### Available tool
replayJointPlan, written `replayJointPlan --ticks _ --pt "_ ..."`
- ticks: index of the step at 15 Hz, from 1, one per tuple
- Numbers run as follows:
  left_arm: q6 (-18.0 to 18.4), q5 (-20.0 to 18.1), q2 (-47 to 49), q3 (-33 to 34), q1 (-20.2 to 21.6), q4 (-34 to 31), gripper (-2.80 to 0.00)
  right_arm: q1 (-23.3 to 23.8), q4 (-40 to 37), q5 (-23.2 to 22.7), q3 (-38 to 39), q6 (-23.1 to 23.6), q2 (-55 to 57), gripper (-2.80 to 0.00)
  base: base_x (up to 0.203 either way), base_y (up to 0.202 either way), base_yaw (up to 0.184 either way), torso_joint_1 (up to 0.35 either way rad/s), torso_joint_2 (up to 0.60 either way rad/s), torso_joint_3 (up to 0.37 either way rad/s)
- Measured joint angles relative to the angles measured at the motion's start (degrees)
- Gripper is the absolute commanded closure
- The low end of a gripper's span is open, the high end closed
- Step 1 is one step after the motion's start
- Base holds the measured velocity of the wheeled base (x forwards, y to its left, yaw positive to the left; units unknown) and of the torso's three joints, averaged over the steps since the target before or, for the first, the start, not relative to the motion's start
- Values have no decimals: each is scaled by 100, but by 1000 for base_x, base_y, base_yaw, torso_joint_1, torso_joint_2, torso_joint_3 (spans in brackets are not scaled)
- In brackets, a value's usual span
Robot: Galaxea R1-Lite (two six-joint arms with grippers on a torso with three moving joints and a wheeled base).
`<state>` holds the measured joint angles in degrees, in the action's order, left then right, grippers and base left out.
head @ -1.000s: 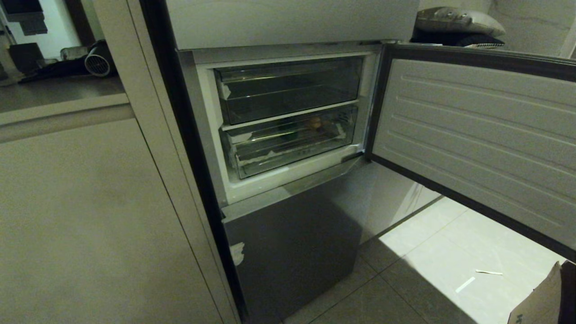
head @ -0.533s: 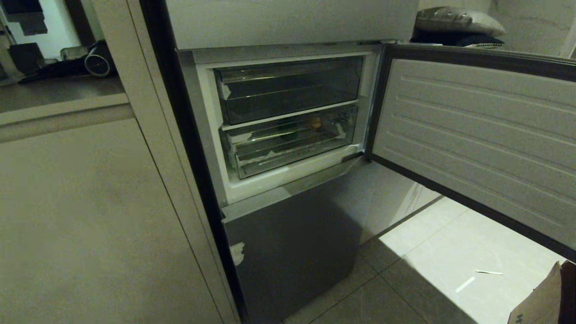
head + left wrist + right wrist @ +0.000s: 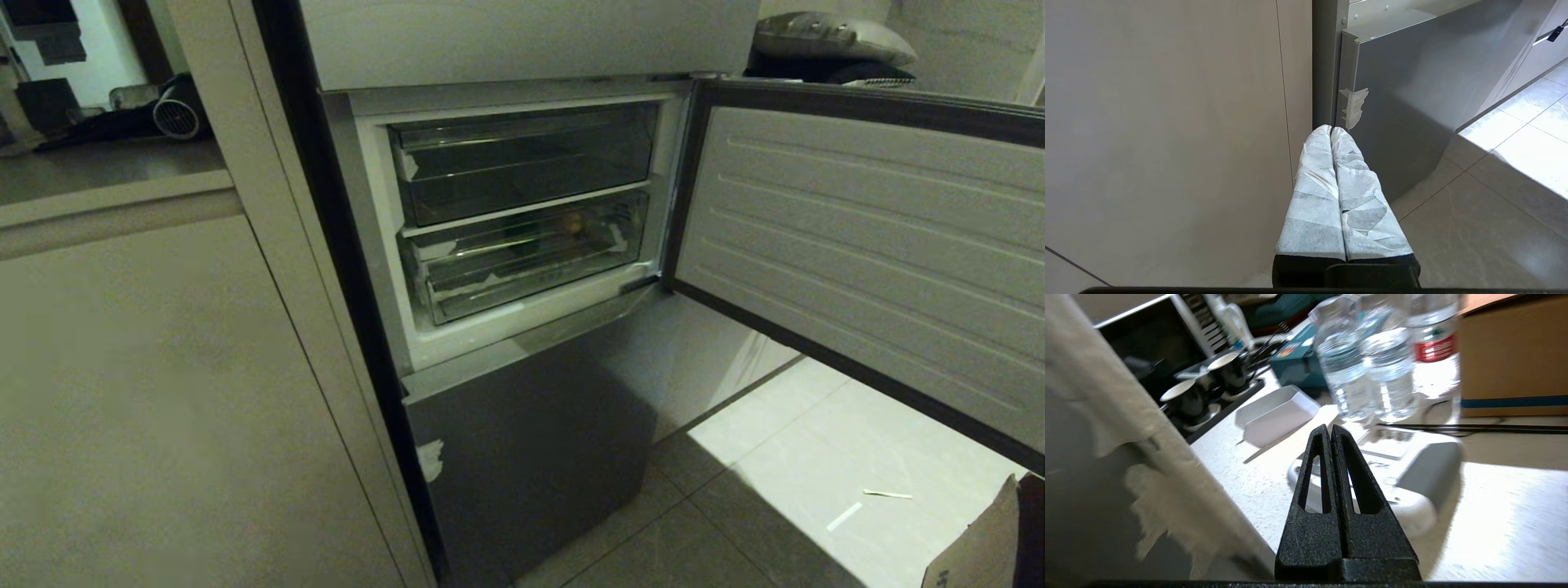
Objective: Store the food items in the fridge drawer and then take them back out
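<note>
The right gripper's (image 3: 1331, 428) black fingers (image 3: 1349, 477) are pressed flat together with nothing between them; the left gripper's (image 3: 1331, 130) paper-wrapped fingers (image 3: 1314, 192) are likewise closed tight and empty. Neither gripper shows in the head view.

The fruit (image 3: 573, 221), a small orange-brown ball, sits inside the clear drawer (image 3: 531, 273), towards the back right of it. That drawer is the lower of two in the fridge's open compartment, pushed in, with white tape scraps along its front and left corner. Directly above the drawer is a darker bin (image 3: 522, 163), also shut. To the drawer's right the fridge door (image 3: 865, 245) stands swung wide open. Below the drawer is a closed grey panel (image 3: 531, 457) with a tape scrap at its left edge; the left gripper hangs low near that scrap, beside a beige cabinet (image 3: 1167, 122).

The right gripper is away from the drawer, over a white counter (image 3: 1494, 522) with water bottles (image 3: 1367, 355), a cardboard box (image 3: 1511, 351), dark cups (image 3: 1184, 398) and a white device (image 3: 1404, 486).
</note>
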<state>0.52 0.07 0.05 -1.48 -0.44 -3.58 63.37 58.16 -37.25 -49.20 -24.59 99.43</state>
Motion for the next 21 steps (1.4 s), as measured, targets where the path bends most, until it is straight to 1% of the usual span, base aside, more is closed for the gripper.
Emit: replayJointPlan --ticks 3,5,12,15,19,21 --pt "0 0 0 0 0 1 0 -310 -6 -59 -127 -7 271 0 0 0 0 0 0 0" --pt "0 -1 0 0 0 0 0 -419 -4 -161 -143 -10 328 0 0 0 0 0 0 0" --pt "-1 0 0 0 0 1 0 -457 -6 -386 182 12 -9 0 0 0 0 0 0 0" --pt "0 0 0 0 0 1 0 -463 -4 -576 330 15 -222 0 0 0 0 0 0 0" --pt "0 0 0 0 0 0 0 -458 -6 -599 827 12 -644 0 0 0 0 0 0 0" --pt "0 0 0 0 0 0 0 -457 -6 -596 1301 23 -1052 0 0 0 0 0 0 0"
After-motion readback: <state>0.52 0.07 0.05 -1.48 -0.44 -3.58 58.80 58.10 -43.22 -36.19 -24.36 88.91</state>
